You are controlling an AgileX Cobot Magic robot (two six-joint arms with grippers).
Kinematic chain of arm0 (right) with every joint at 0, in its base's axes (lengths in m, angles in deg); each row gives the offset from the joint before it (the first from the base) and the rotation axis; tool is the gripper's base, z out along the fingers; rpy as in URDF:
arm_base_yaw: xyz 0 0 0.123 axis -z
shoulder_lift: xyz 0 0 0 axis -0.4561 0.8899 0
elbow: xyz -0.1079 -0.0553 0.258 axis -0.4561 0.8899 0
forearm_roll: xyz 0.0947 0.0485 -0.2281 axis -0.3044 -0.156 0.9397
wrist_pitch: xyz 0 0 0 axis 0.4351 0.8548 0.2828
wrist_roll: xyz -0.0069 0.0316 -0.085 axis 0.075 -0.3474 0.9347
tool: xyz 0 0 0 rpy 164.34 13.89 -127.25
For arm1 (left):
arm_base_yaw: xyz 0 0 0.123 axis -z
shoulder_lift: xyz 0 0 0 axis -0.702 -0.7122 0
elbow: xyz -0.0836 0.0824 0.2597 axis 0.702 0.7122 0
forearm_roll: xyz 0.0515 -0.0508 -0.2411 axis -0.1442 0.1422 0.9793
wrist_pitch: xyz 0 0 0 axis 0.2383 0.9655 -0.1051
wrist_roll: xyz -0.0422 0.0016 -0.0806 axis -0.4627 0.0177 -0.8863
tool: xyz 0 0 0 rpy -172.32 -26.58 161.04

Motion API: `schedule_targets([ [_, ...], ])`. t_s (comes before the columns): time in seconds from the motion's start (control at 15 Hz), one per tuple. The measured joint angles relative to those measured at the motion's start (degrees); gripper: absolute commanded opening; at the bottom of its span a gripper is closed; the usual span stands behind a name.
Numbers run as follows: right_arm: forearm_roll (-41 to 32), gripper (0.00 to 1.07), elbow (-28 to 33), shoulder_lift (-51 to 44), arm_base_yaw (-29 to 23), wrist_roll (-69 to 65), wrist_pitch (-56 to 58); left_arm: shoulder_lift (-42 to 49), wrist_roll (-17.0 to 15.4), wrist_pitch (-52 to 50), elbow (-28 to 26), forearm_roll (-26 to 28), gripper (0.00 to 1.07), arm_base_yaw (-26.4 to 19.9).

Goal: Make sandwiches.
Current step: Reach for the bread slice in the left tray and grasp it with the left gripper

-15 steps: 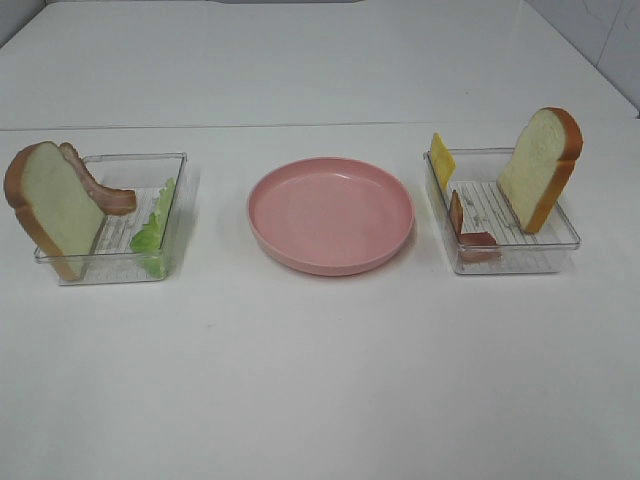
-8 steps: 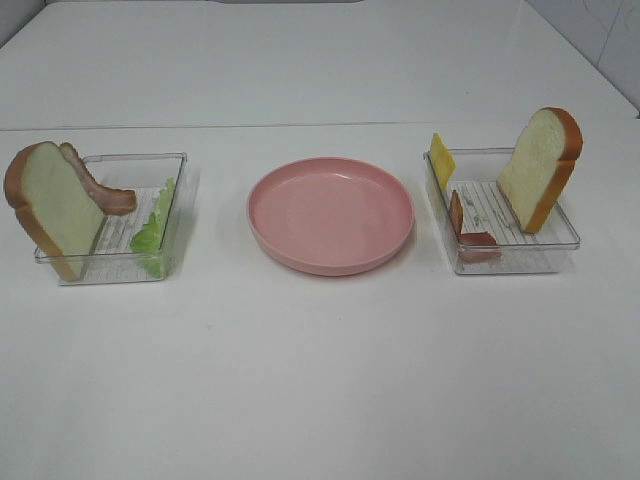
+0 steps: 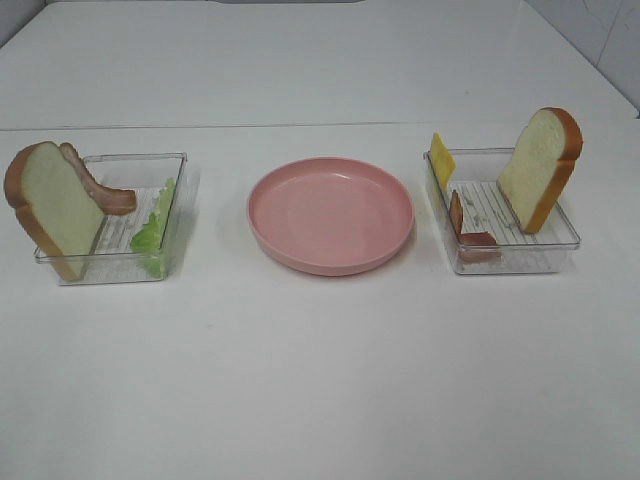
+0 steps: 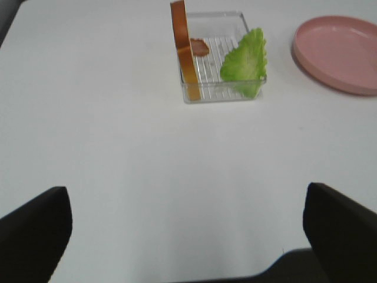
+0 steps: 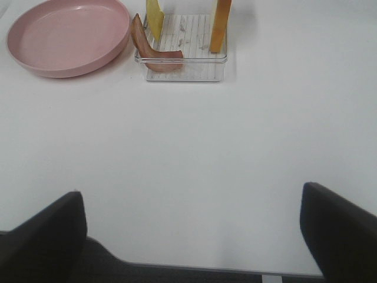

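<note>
White table (image 3: 320,380), seam (image 3: 300,126) across far part; soft even light.

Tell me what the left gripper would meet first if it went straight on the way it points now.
Probably the clear tray, near the upright bread slice at its end; only bare table lies between. The open left gripper may point lower, though, and meet the table first; depth is unclear.

White table (image 3: 320,380) with pink plate (image 3: 330,212) between left clear tray (image 3: 112,268) and right clear tray (image 3: 512,260).
</note>
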Motion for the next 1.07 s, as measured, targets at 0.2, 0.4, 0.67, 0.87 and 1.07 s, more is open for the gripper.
schedule_targets([
  [0.2, 0.0, 0.96, 0.0, 0.0, 0.0, 0.0, 0.0, -18.2, 0.5, 5.8, -9.5, -0.9, 1.02, 0.0],
  [0.4, 0.0, 0.96, 0.0, 0.0, 0.0, 0.0, 0.0, -40.6, 0.6, 5.9, -20.9, -3.7, 1.02, 0.0],
  [0.67, 0.0, 0.96, 0.0, 0.0, 0.0, 0.0, 0.0, -72.0, 0.5, 6.0, -40.3, -5.7, 1.02, 0.0],
  [0.87, 0.0, 0.96, 0.0, 0.0, 0.0, 0.0, 0.0, -88.6, 0.0, 5.9, -53.7, -5.6, 1.02, 0.0],
  [1.07, 0.0, 0.96, 0.0, 0.0, 0.0, 0.0, 0.0, -100.8, -0.2, 5.9, -64.1, -5.2, 1.02, 0.9],
])
